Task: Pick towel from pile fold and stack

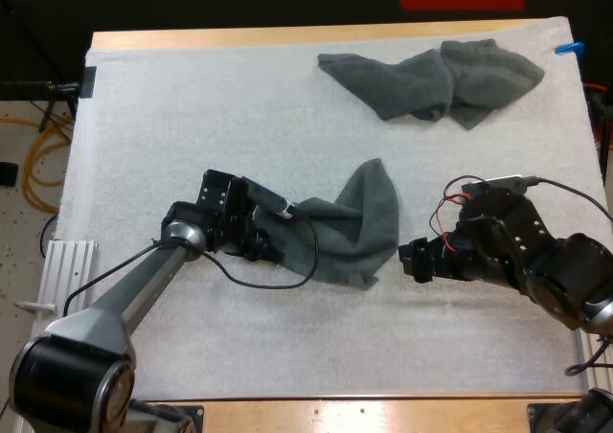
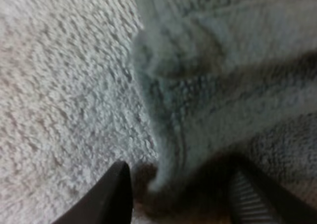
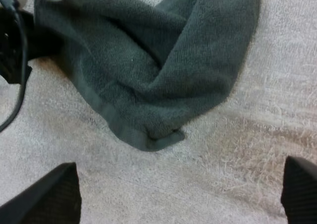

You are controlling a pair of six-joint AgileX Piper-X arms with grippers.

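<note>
Now | left gripper (image 1: 276,230) spread, astride towel (image 1: 354,224) edge | right gripper (image 1: 414,261) spread, beside towel, not touching

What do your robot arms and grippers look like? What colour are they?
My left arm is a smooth silver-grey tube with round black joints. My right arm is chunky and black, dotted with small silver screws. The left gripper and the right gripper each have two black, wedge-shaped fingers. One on the left has ridges.
</note>
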